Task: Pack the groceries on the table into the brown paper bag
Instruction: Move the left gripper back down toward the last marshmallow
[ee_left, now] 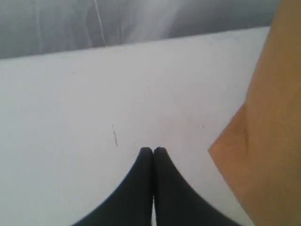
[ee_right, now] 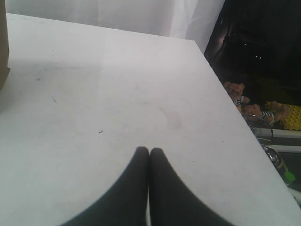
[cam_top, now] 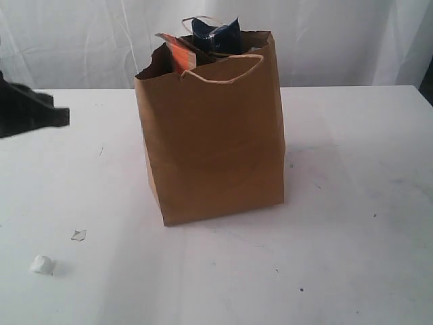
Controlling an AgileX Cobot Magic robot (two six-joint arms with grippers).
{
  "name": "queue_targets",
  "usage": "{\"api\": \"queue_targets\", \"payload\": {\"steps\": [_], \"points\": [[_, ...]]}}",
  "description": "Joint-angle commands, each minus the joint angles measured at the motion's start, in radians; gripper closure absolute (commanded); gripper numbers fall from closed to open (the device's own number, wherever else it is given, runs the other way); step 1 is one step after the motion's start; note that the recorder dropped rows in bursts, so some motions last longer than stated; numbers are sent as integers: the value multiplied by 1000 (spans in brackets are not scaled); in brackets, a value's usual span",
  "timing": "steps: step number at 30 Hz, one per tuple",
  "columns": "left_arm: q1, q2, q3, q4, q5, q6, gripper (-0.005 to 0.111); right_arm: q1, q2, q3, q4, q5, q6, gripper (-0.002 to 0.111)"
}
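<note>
Two hands, both clenched, both empty. My left hand (ee_left: 153, 151) has its dark fingers (ee_left: 138, 183) pressed together tip to tip with nothing pinched between them. It sits well above the white surface (ee_left: 70, 108), and the tips do not touch it. A thin dark mark (ee_left: 114, 136) lies on the surface just ahead of the tips. The brown paper bag (ee_left: 268, 132) is near this hand, its kraft wall and lower corner off to one side, not touching the fingers.

My right hand (ee_right: 149, 151) is shut the same way, fingers meeting along their whole length and gripping nothing, over a bare stretch of surface with a few specks. Only a sliver of the bag shows in that wrist view, well apart from the hand. Past the surface's edge, small teddy bears (ee_right: 235, 92) sit in the dark.

From the exterior view, the bag stands upright near the middle of the surface, its ragged rim open. An orange-labelled pouch (cam_top: 179, 54) and a dark blue packet (cam_top: 216, 34) stick up above the rim, and a pale cord handle (cam_top: 223, 76) droops over the front wall. My left arm (cam_top: 30, 112) shows as a dark bulk at the edge, apart from the bag. One white wrapped sweet (cam_top: 42, 265) lies on the surface on my left side, well apart from the bag, with a small pale scrap (cam_top: 78, 235) near it.
</note>
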Motion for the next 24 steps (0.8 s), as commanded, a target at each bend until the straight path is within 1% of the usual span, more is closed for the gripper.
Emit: {"api": "queue_targets", "payload": {"steps": [1,2,3,4,6,7,10,11,13,15,18,24], "points": [[3,-8,129,20,110,-86,107,-8,-6,1,-8,-2,0,108],[3,-8,155,20,155,-90,107,-8,-6,1,-8,-2,0,108],[3,-8,203,20,274,-94,107,-8,-6,1,-8,-2,0,108],[3,-8,236,20,362,-94,107,-8,-6,1,-8,-2,0,108],[3,-8,284,20,410,-88,107,-8,-6,1,-8,-2,0,108],[3,-8,295,20,379,-81,107,-8,-6,1,-8,-2,0,108],[3,-8,311,20,76,-86,107,-8,-6,1,-8,-2,0,108],[3,-8,314,20,47,-119,107,-8,-6,1,-8,-2,0,108],[3,-8,321,20,45,-195,107,-8,-6,1,-8,-2,0,108],[3,-8,329,20,65,-225,107,-8,-6,1,-8,-2,0,108],[3,-8,336,20,70,-225,107,-8,-6,1,-8,-2,0,108],[3,-8,336,20,-7,-225,107,-8,-6,1,-8,-2,0,108]]}}
